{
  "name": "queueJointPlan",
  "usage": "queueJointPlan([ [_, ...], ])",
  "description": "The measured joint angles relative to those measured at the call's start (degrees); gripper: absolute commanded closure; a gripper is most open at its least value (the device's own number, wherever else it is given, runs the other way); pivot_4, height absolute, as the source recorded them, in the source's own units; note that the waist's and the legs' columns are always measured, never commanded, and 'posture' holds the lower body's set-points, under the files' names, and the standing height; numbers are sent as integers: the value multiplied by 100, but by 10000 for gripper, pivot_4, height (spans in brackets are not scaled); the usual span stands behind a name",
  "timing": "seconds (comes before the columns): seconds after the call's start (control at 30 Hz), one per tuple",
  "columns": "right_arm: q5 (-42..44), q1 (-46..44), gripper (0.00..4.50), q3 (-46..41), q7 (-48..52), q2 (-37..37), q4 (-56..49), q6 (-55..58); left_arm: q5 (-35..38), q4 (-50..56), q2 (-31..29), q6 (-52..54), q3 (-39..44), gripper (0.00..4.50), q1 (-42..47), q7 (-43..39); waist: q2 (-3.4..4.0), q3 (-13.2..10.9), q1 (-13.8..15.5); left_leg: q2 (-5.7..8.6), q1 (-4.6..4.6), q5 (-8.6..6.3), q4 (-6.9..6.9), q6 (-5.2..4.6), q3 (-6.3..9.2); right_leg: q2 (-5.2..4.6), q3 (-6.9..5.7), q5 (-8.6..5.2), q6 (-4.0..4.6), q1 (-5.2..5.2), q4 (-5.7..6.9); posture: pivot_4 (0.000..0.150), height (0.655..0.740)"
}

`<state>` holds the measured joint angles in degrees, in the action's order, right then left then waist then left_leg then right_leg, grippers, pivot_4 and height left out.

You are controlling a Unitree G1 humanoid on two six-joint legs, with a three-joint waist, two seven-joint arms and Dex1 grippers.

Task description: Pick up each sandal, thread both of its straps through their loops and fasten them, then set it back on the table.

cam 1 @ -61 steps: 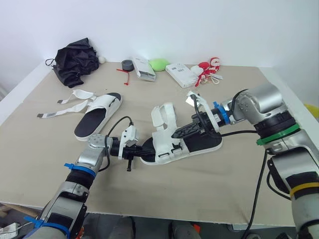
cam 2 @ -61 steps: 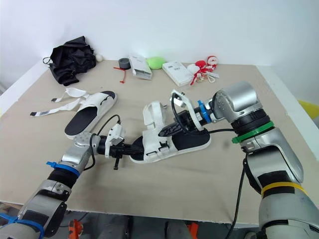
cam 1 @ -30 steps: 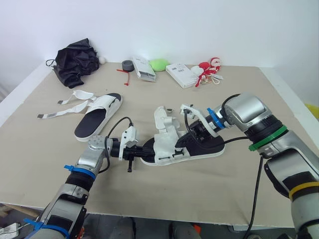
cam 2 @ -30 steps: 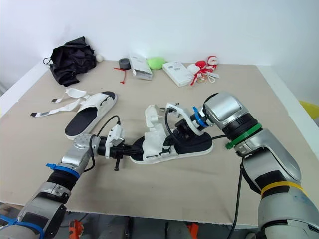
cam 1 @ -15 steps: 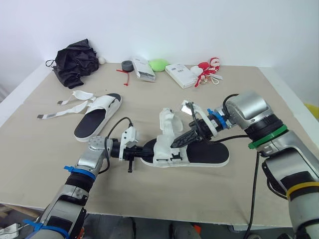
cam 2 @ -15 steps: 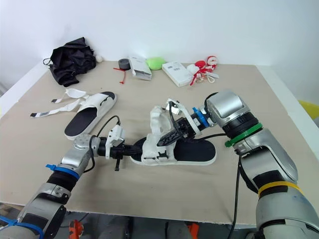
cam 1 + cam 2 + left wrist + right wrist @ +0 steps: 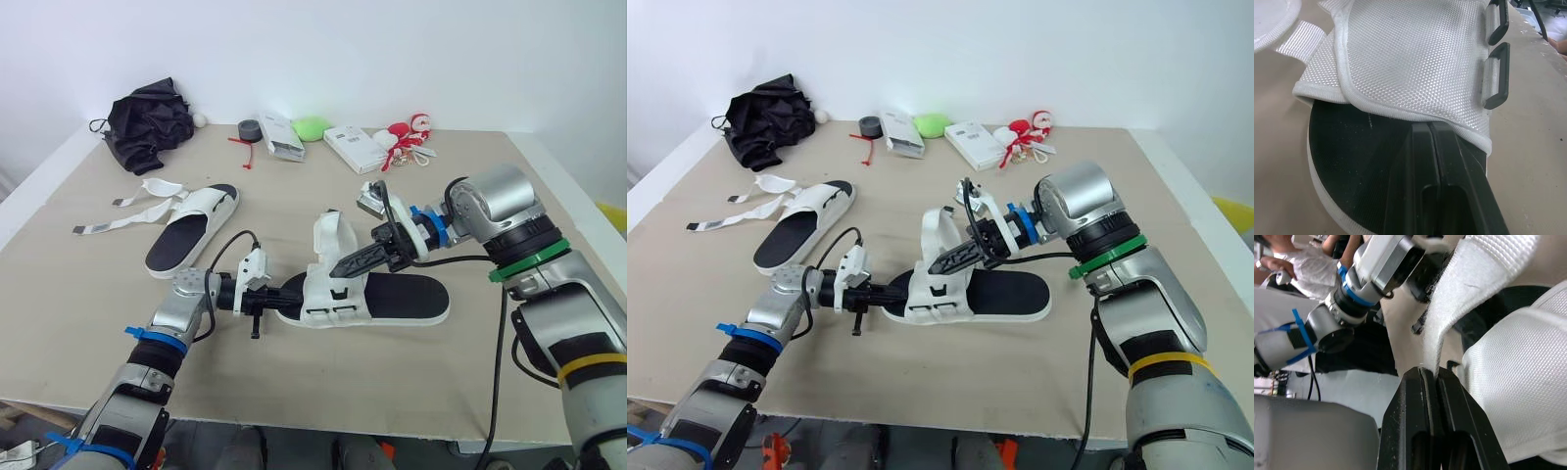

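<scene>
Right gripper [image 7: 338, 269] is pinching the white woven strap [image 7: 1459, 289] of the white mesh sandal with a black footbed [image 7: 392, 299], which is lying in the middle of the beige table [image 7: 323, 392].

Left gripper [image 7: 1429, 128], clenched, is pressing its tips on that footbed. In my judgement it should be steadying the sole while the strap's end is being lined up flat with a black plastic loop [image 7: 1497, 73]. Counting: 2 sandals, the second white sandal [image 7: 191, 225] lying well apart with 2 loose straps, and 2 loops on the near one.
</scene>
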<state>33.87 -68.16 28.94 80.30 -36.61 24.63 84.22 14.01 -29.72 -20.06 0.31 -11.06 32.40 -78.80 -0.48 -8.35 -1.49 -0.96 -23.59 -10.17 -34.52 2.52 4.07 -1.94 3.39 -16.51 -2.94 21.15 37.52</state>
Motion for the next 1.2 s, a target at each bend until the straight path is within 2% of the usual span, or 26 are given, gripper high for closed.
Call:
queueJointPlan([
  [0.23, -100, 258, 44350, 66, -209, -12, -12, -83, 0, 0, -2, 0, 2, 45000, -1, 1, 1, 0, -1, 0, 0, 0, -1, 0, -2, 1, 3, 0, 0, -2, 5, 1500, 7380],
  [1.2, 294, 319, 44350, -207, -448, -114, -322, 345, 2, 1, -3, 1, 6, 45000, -23, 34, 3, 2, -4, -1, 10, 0, -1, 0, -2, 2, 4, -2, 0, -6, 10, 1500, 7380],
])
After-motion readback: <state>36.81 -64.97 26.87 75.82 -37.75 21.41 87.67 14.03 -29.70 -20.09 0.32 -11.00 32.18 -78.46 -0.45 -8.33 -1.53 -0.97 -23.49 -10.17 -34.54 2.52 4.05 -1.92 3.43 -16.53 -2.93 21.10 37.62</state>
